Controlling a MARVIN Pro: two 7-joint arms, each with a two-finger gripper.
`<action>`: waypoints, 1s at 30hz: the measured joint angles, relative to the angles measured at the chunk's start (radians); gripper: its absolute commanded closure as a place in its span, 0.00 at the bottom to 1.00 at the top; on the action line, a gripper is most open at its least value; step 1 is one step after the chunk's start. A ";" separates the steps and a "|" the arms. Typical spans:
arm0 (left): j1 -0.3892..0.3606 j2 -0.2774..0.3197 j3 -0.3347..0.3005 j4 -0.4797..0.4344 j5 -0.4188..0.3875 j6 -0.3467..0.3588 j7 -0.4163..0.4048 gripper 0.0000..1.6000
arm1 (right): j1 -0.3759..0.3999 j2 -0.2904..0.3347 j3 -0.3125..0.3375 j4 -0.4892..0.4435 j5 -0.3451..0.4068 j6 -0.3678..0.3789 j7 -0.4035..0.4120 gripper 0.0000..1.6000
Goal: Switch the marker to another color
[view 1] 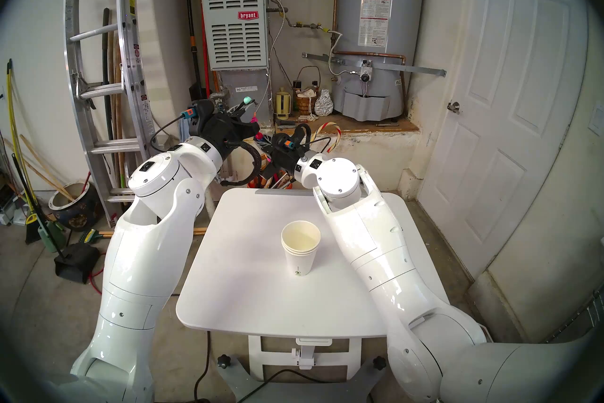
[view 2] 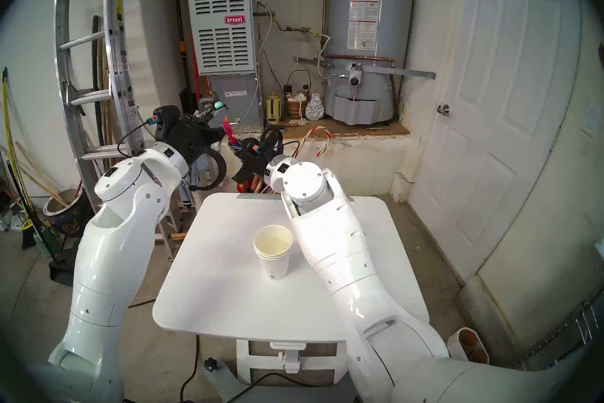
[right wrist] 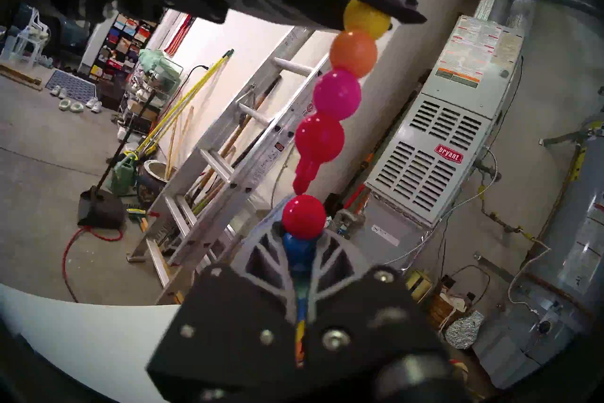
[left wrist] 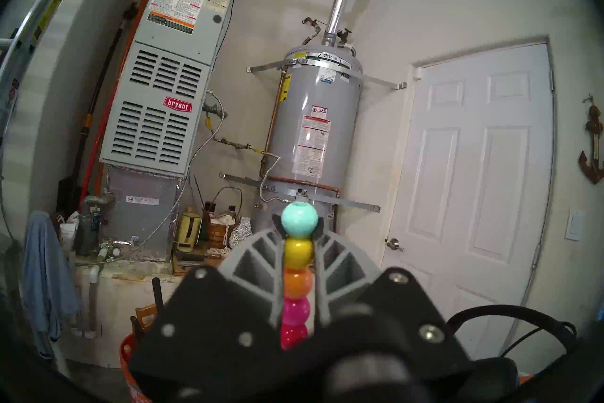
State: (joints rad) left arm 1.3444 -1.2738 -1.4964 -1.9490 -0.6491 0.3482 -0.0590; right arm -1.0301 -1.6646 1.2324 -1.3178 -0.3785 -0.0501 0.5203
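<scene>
The marker [right wrist: 336, 91] has teal, yellow, orange, pink, red and blue segments; the cups [view 1: 300, 247] and surface [view 1: 235, 261] are white.

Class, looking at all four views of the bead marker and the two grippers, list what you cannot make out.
- Marker in head views: mostly hidden behind the left gripper and right gripper.
- Its lower beads, right wrist view: blurred between the fingers.
- Left wrist view: the beads' end is hidden by the gripper body.
- Cup: its bottom is hidden from the head views.
</scene>
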 measured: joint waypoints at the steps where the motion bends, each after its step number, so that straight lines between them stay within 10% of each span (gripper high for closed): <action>1: 0.000 -0.001 0.000 0.000 0.000 0.000 -0.001 1.00 | -0.001 0.000 0.000 -0.002 0.000 0.001 0.001 1.00; 30: 0.000 -0.017 -0.010 0.002 0.017 0.000 -0.014 1.00 | -0.016 0.002 0.000 -0.021 -0.002 0.009 0.009 1.00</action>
State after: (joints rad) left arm 1.3444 -1.2907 -1.5065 -1.9470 -0.6321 0.3477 -0.0730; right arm -1.0461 -1.6631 1.2321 -1.3390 -0.3808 -0.0408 0.5293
